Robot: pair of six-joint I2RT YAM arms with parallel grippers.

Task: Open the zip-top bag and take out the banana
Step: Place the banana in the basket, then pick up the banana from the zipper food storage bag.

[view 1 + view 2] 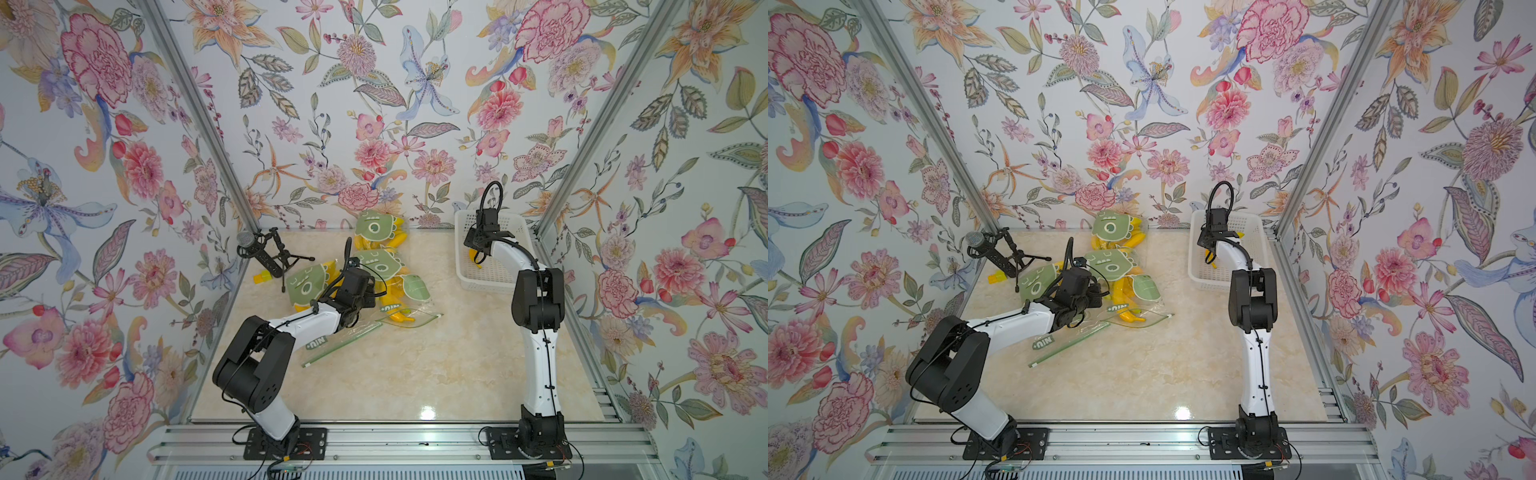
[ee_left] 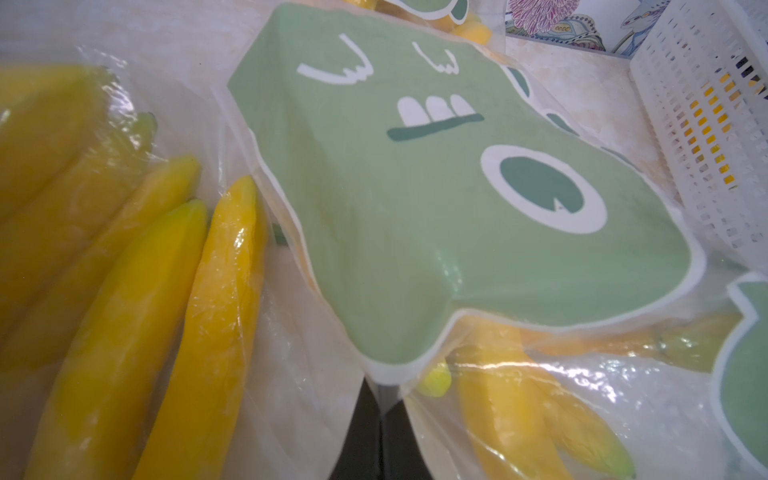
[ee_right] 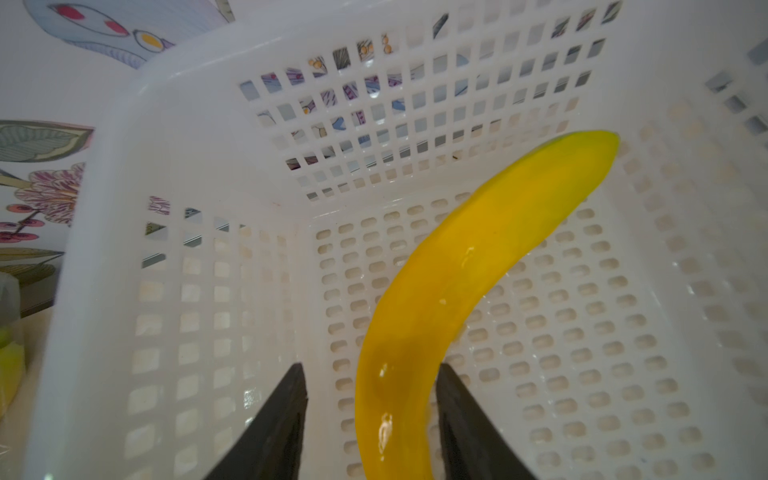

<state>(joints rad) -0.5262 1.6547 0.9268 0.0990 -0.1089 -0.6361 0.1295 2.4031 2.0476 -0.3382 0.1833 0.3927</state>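
Observation:
Several clear zip-top bags printed with a green dinosaur face lie heaped at the back middle, with yellow bananas inside. My left gripper is shut, pinching the clear film of one zip-top bag just under its green print; in both top views it sits low over the heap. My right gripper hangs inside the white basket. A loose banana stands between its open fingers, with a gap at one side. In both top views that gripper is over the basket's back-left part.
A flat bag with a green zip strip lies in front of the heap, beside the left forearm. A microphone on a small tripod stands at the back left. The basket sits against the right frame post. Floral walls close in three sides.

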